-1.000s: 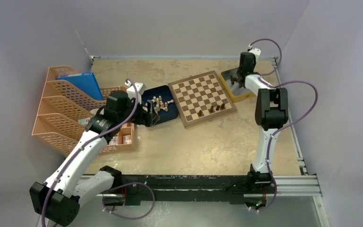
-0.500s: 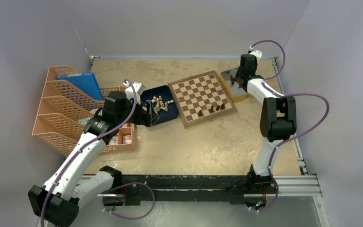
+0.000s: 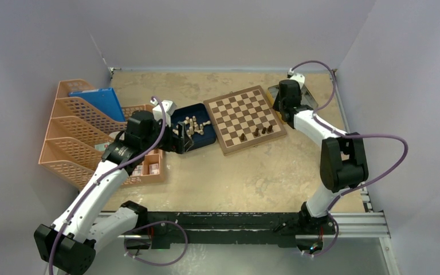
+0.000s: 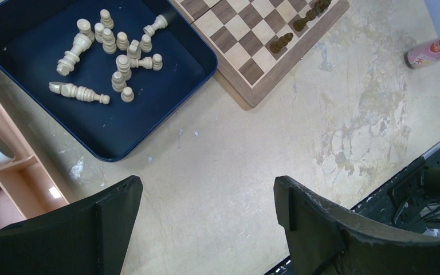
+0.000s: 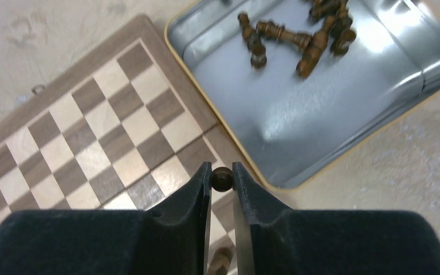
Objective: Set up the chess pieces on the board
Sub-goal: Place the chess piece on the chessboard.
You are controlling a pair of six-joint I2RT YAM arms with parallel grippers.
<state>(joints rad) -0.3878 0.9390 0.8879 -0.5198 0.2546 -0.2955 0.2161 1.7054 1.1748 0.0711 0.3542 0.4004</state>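
The board (image 3: 242,117) lies at the back middle of the table, with a few dark chess pieces (image 3: 256,132) standing along its near edge. My right gripper (image 5: 222,175) is shut on the round head of a dark brown piece (image 5: 222,179). It holds the piece above the board's (image 5: 91,143) border, beside the silver tin (image 5: 321,120). Several dark pieces (image 5: 298,35) lie in the tin. In the top view the right gripper (image 3: 279,109) hangs over the board's right edge. My left gripper (image 4: 206,195) is open and empty over bare table, near the dark blue tray (image 4: 149,114) of cream pieces (image 4: 117,54).
Orange file racks (image 3: 77,134) with a blue folder (image 3: 100,100) stand at the left. A small orange box (image 3: 149,166) sits below the left wrist. A pink can stands on the table right of the board. A black rail (image 3: 235,223) runs along the near edge.
My right gripper has moved left from over the tin to the board's right edge, carrying a dark piece. The left arm has barely moved.
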